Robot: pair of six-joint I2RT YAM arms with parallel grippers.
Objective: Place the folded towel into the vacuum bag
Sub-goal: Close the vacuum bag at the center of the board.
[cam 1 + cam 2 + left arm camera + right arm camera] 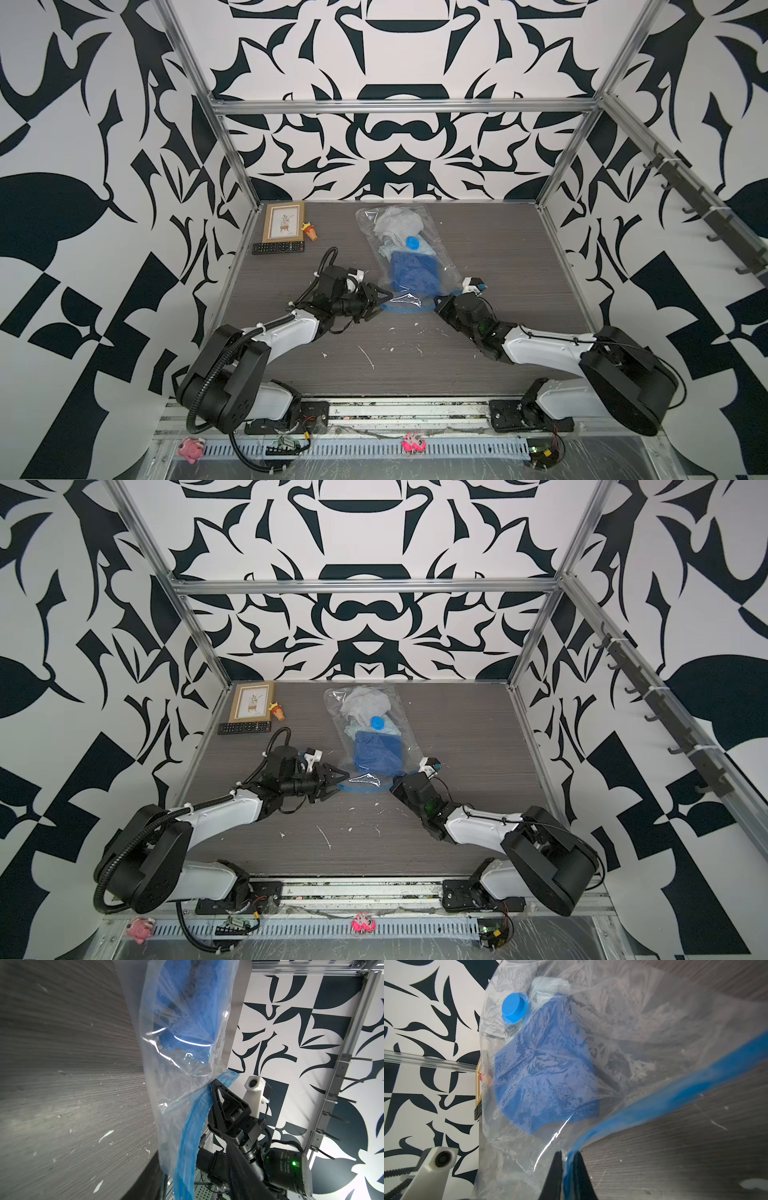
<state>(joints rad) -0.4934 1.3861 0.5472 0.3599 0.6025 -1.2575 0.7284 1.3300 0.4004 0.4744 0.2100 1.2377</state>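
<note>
Now, on the table point(498, 257):

- The bag point(409, 297) lies in the middle, running from near the far edge toward the centre, with its mouth on the near side.
- The blue towel point(413, 272) is inside the bag, in the half nearer the mouth, and shows through the clear plastic in both top views and both wrist views.
- A pale grey cloth point(397, 226) fills the bag's far end; the round blue cap point(412, 242) sits between cloth and towel.
- The blue strip point(409, 310) edges the mouth and is lifted off the table.
- The right gripper point(568, 1154) is clamped on the strip, jaws together with the blue band pinched between them.
- The left gripper point(384, 298) is at the mouth's left end. Its jaws are apart, not gripping plastic.
- At the far left corner lie a frame point(284, 222), a remote point(277, 248) just beside its near edge, and a small toy point(309, 231).
</note>
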